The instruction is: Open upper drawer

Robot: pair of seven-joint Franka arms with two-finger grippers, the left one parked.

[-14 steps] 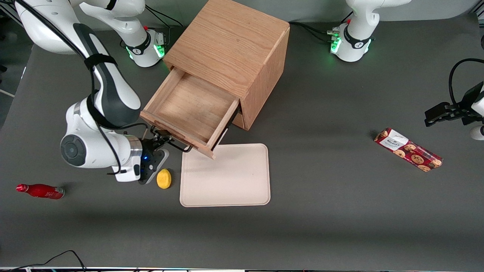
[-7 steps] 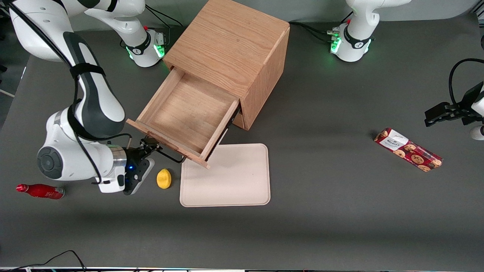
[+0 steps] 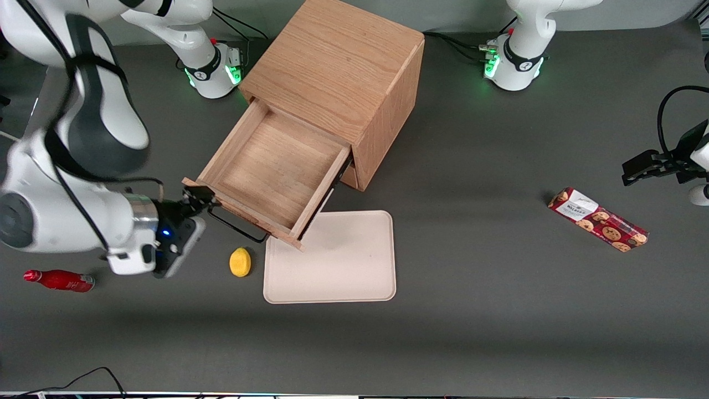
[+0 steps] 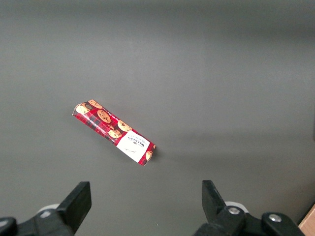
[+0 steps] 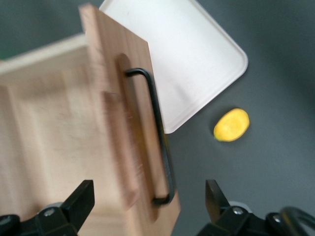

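Grey table (image 3: 498, 310), upper drawer (image 3: 271, 172), open claw (image 3: 200, 197)

The working arm (image 3: 72, 183) is built of rounded glossy white shells with a broad dark grey panel running down its forearm. A black strap crosses that panel, and thin black cables loop along the links. A round grey cap closes the end of the elbow joint, and a bright metal ring sits at the wrist. Next comes a white and dark block carrying a small blue light. The gripper (image 3: 198, 197), just off the drawer front's corner toward the working arm's end, is black; its fingers (image 5: 81, 199) are flat, dark, wedge-shaped pads standing apart. The base seems ringed by a black band with green lights.
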